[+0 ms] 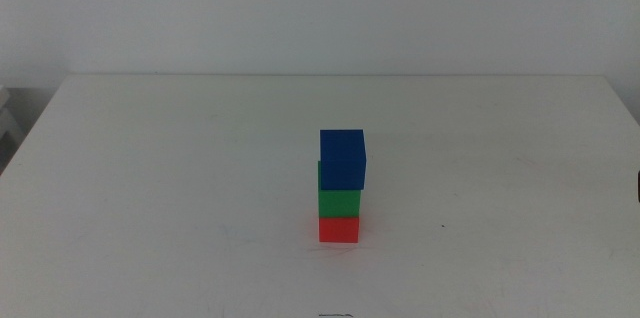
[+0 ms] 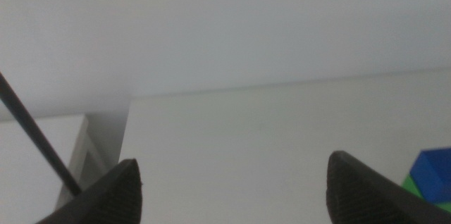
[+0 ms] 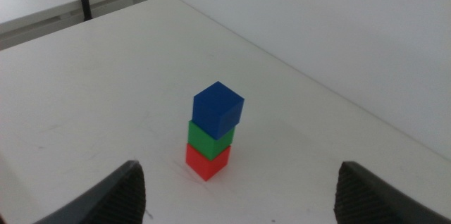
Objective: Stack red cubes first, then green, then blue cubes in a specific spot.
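Stack is built: small matte red cube (image 1: 339, 229) on the white matte tabletop (image 1: 150, 178) near centre, bright green cube (image 1: 339, 201) on it, dark blue cube (image 1: 343, 158) on top. Blue sits slightly right of green and a bit twisted, I judge it stable. Left gripper (image 2: 232, 182) and right gripper (image 3: 239, 185) both spread wide, empty, backed off, out of the middle view. I'd keep both arms clear of the tower and park; no re-grip.
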